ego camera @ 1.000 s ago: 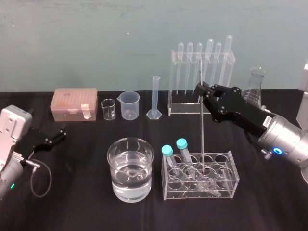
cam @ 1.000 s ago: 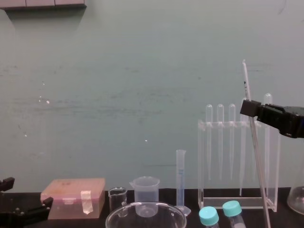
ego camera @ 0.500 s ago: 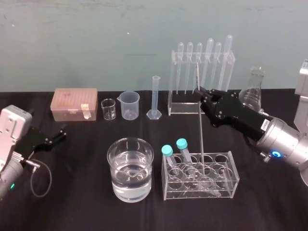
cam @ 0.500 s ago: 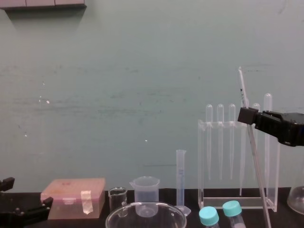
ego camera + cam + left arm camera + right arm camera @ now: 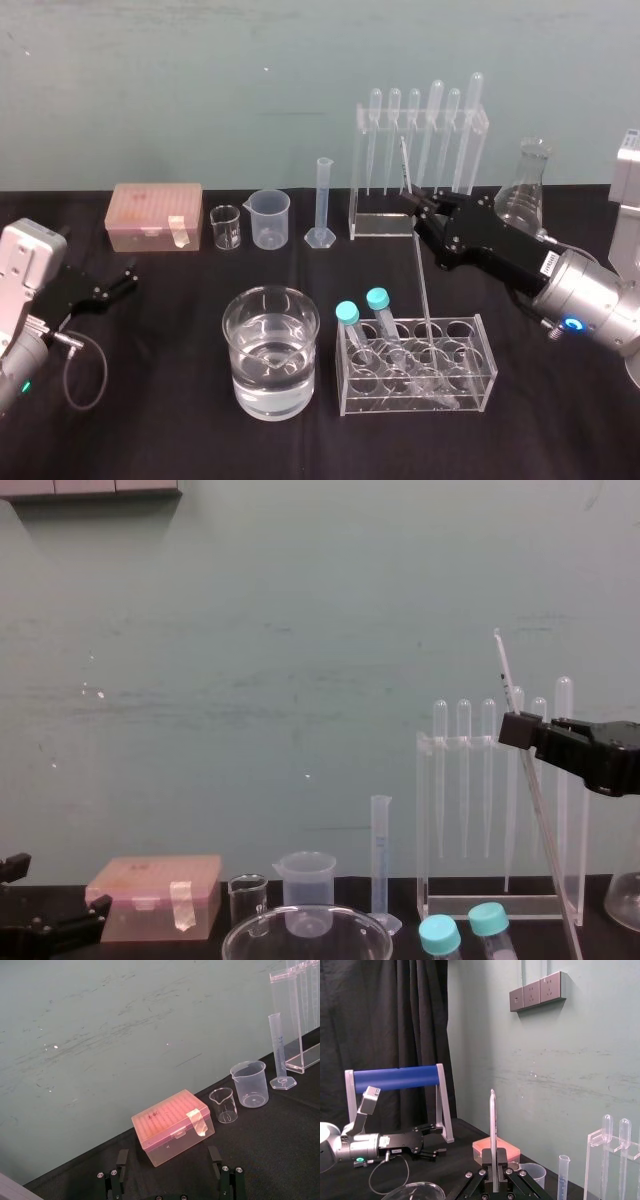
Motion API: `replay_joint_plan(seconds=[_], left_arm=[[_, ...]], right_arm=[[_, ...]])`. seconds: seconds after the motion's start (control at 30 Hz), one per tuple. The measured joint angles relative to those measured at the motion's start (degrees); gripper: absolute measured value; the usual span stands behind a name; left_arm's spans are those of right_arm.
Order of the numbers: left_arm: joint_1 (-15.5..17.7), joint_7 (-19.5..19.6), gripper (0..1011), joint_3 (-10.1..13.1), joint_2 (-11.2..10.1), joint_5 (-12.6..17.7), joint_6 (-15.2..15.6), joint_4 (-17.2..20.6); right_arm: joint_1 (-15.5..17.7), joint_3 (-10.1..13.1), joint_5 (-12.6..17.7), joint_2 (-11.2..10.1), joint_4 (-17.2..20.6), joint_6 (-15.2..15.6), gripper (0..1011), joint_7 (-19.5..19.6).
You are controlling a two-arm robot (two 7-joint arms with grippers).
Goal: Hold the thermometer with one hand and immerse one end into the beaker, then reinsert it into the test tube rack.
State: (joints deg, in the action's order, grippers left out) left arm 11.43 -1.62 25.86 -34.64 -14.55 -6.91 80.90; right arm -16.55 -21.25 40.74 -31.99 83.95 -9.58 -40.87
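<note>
Since a second ago the right gripper [image 5: 412, 207] has sunk lower, and the thermometer [image 5: 420, 280] has gone down with it, its top leaning further toward the robot's left. The fingers are closed narrow on the rod's upper part, just under the dark marks, so a short length stands above them and the long remainder runs down below.

The rod's long axis is near upright but tilted: the top is left and farther back, and the lower end is nearer the robot. That end sits inside the low clear test tube rack [image 5: 470, 385], in a hole beside the two blue-capped tubes [image 5: 347, 313]. The tall pipette stand [image 5: 372, 222] is behind it.

The water-filled beaker [image 5: 270, 395] stands just left of the rack, apart from the rod. This looks like the seating step; the rod's end is already in its hole, and the grip loosens next with the rod still leaning.

The left gripper [image 5: 125, 280] rests parked at far left with its fingers spread wide, so the right arm is the nearer
</note>
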Motion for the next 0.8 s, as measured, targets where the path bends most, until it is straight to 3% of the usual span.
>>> replay_joint_plan(seconds=[0.2, 0.8], left_arm=[[0.0, 0.0, 1008, 0.0, 0.0, 0.0, 0.0, 0.0], [0.0, 0.0, 1008, 0.0, 0.0, 0.0, 0.0, 0.0]], right_arm=[[0.0, 0.0, 0.2, 0.0, 0.0, 0.0, 116, 0.0], [-0.1, 0.1, 0.3, 0.1, -0.1, 0.1, 670, 0.0]])
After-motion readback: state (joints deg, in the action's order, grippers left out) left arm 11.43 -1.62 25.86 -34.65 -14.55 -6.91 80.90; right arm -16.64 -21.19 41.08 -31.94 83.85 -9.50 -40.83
